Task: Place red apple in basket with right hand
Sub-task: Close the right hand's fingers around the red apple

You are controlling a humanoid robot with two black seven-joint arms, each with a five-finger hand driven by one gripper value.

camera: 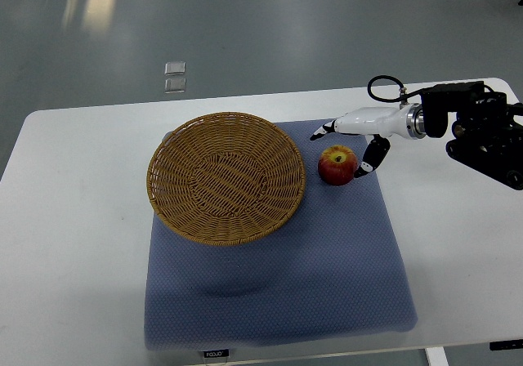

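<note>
A red apple (337, 165) with a yellowish patch sits on the blue mat (278, 276), just right of the woven wicker basket (226, 176). The basket is round, shallow and holds nothing. My right hand (347, 148) comes in from the right edge and hovers just above and to the right of the apple. Its fingers (324, 131) are spread around the apple's top and right side, not closed on it. The thumb (369, 160) hangs close beside the apple's right side. The left arm does not show.
The blue mat lies on a white table (73, 243). The right arm's black forearm and cable (482, 129) stretch over the table's right end. The grey floor lies beyond the table's far edge.
</note>
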